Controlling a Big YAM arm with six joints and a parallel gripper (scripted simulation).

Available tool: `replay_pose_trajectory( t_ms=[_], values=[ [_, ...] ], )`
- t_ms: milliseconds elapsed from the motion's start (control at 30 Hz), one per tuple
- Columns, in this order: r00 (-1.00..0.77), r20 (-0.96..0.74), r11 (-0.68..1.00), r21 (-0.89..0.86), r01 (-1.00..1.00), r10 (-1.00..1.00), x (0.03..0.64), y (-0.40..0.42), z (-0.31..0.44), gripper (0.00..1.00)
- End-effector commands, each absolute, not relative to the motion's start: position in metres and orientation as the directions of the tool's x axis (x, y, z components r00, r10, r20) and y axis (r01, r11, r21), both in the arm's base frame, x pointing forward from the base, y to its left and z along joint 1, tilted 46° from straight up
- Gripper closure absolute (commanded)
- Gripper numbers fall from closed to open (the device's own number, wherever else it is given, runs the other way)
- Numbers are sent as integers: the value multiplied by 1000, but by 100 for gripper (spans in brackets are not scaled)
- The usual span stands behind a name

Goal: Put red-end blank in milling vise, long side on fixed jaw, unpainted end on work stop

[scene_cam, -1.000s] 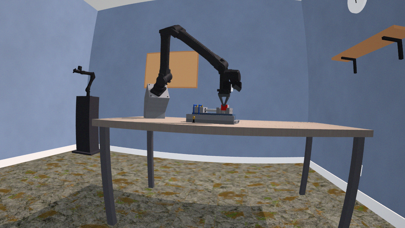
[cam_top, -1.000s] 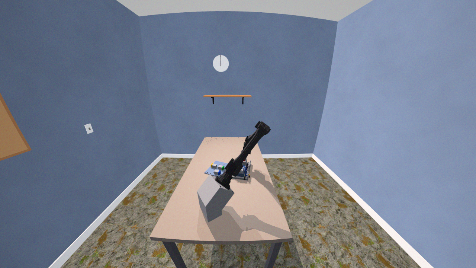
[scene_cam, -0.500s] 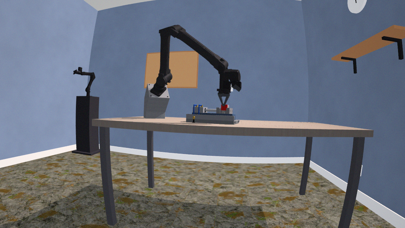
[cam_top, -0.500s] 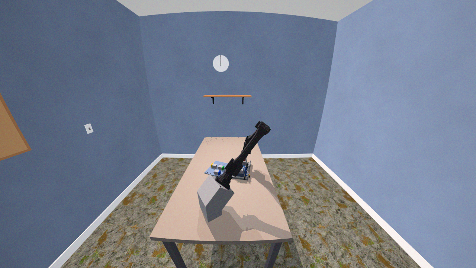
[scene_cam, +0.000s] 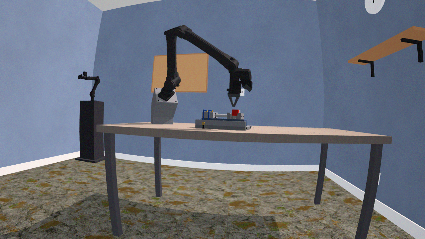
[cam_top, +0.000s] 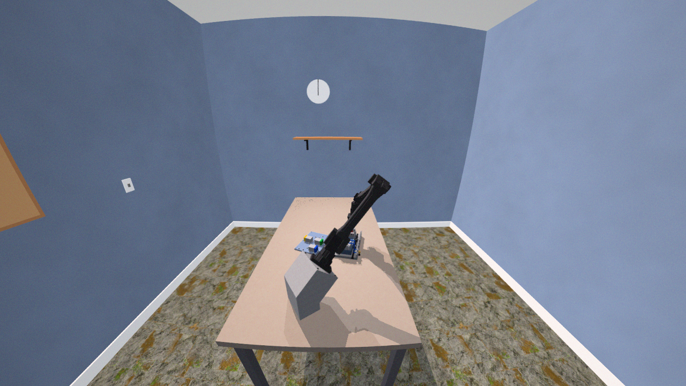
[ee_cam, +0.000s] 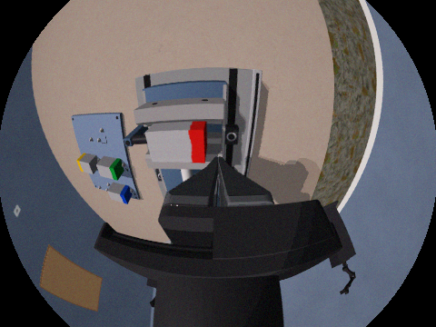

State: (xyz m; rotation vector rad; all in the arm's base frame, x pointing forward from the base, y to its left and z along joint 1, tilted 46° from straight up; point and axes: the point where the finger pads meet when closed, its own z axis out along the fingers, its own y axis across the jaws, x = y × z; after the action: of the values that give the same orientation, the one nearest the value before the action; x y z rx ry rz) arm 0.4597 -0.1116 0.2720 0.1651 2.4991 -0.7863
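Observation:
The blank with the red end [ee_cam: 172,143] [scene_cam: 235,112] lies between the vise jaws, its long side close along the fixed jaw [ee_cam: 179,112]. Its unpainted end is at the work stop [ee_cam: 138,136] and its red end points away from it. Whether it touches either is too fine to tell. The low bars are mostly hidden under it. My gripper [ee_cam: 218,163] [scene_cam: 233,105] is shut and empty, a little above the blank near its red end. The yellow-ended [ee_cam: 88,163], green-ended [ee_cam: 109,167] and blue-ended [ee_cam: 119,193] blanks lie apart on the blue plate [ee_cam: 106,122].
The moving jaw [scene_cam: 229,116] stands on the side toward the arm base. Blue hoses [scene_cam: 209,114] rise at that end of the vise. A clamp knob [ee_cam: 232,135] stands beside the red end. The arm hides part of the vise in the top view.

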Motion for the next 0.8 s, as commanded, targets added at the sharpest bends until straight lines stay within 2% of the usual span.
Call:
replay_pose_trajectory(
  t_ms=[0,767],
  values=[
    [-822,-568,829,-478,291,-38,465,-97,313,100],
    [-836,-548,829,-484,279,-38,459,-85,317,100]
  ],
)
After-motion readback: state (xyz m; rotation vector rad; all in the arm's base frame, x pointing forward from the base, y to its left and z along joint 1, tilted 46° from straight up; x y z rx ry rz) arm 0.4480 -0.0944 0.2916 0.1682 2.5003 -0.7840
